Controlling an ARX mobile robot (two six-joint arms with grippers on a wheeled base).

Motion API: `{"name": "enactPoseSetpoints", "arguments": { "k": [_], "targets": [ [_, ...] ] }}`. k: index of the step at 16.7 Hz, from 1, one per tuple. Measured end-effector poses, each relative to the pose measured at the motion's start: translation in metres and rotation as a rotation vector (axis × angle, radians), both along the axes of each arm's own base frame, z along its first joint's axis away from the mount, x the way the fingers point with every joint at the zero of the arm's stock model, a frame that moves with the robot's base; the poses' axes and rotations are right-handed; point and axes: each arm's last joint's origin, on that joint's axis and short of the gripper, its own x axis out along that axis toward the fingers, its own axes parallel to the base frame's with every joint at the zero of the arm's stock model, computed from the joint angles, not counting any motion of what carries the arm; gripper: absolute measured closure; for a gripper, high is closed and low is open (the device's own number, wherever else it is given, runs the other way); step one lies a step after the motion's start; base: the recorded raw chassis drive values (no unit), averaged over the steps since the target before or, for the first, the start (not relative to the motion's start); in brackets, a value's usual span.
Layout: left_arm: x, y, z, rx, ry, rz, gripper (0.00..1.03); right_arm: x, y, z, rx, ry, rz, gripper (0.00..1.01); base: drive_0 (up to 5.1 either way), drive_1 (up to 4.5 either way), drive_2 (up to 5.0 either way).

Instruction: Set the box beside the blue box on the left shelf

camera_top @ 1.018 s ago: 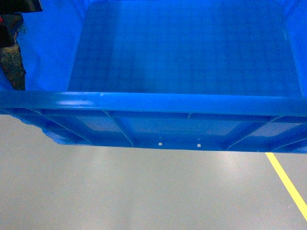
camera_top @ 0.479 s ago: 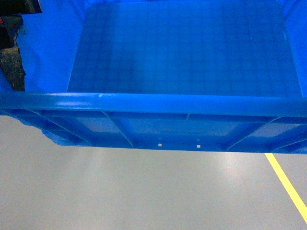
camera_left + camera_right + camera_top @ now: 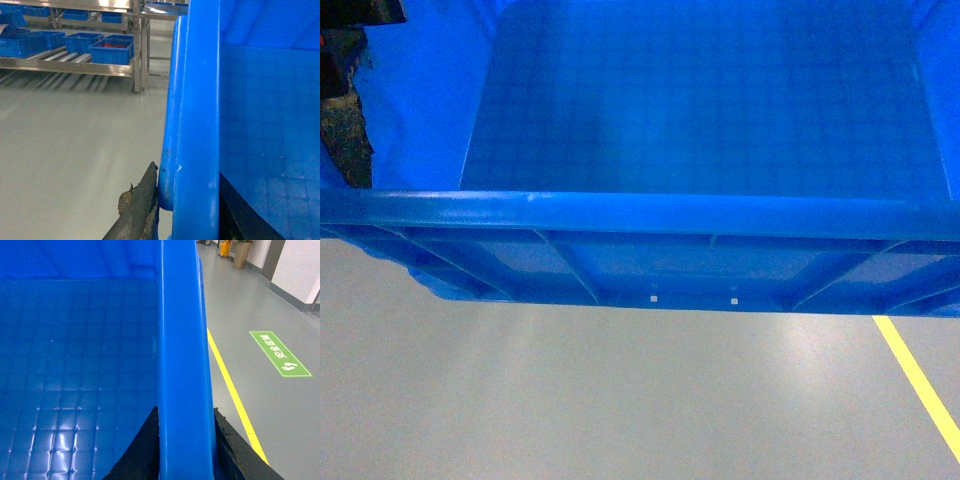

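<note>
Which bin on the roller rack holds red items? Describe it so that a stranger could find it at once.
In the left wrist view, find the roller rack beyond the grey floor. Its row of blue bins ends beside the steel post. That last bin is the one: only it shows red contents.

Open grey floor [image 3: 620, 400] lies ahead; the box [image 3: 700, 110] blocks the upper view.
</note>
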Motion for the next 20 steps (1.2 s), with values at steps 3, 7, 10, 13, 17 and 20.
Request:
{"name": "enactPoseSetpoints", "arguments": {
  "k": [3,7,10,13,17,20],
  "targets": [
    [0.0,0.0,-0.0004,0.001,0.004,0.0,0.84,0.0,0.0,-0.0003,-0.001,0.003,0.0,0.79,-0.1,4.06,-4.2],
    [0.0,0.0,-0.0001,0.0,0.001,0.0,0.85,0.0,0.0001,-0.0003,0.0,0.003,0.001,0.79,-0.1,4.03,-4.2],
    [0.0,0.0,-0.0001,0.0,0.001,0.0,0.85,0.0,0.0,-0.0001,0.0,0.001,0.0,0.79,0.0,4.11,-4.1],
    [0.0,0.0,0.0001,0.0,-0.001,0.0,0.85,0.0,0.0,0.0,0.0,0.0,0.0,0.79,0.0,4.13,-4.1],
    [0.0,0.0,-0.0002,0.0,0.002,-0.001,0.85,0.0,-0.0001,-0.0002,-0.001,0.002,0.0,0.79,0.0,4.1,-4.1],
    [0.0,0.0,-0.0001,0.0,0.001,-0.001,0.85,0.0,0.0,-0.0003,-0.001,0.003,0.0,0.79,-0.1,4.08,-4.2]
  ]
}}
